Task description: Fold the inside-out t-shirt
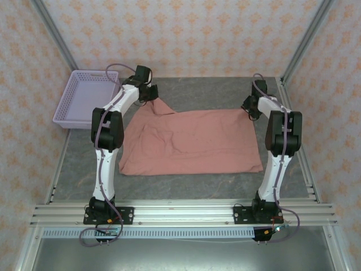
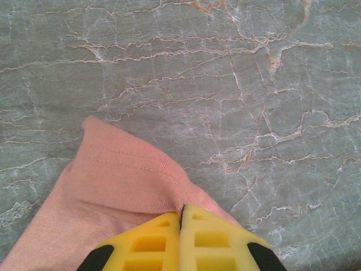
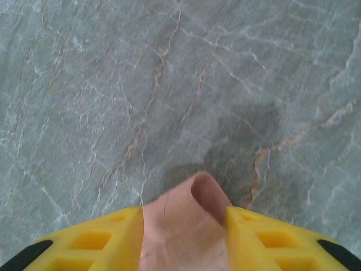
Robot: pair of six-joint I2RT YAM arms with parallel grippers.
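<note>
Top external view: pink t-shirt (image 1: 192, 141) spread on grey surface (image 1: 214, 90), far corners raised.
Left fingers (image 2: 169, 226): pinched tight on one corner hem.
Right fingers (image 3: 127, 228): part open, around a bunched corner.
Fold: lift both corners evenly, bring toward near edge, keep cloth smooth.
Hard to see: print, sleeves, neck.

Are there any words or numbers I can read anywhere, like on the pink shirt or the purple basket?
None can be read.
The soft salmon-pink cloth t-shirt shows only plain fabric, with no print or tag in sight.
The lavender plastic mesh basket has no label.
The patterned wallpaper has repeating orange shapes, not letters.
</note>
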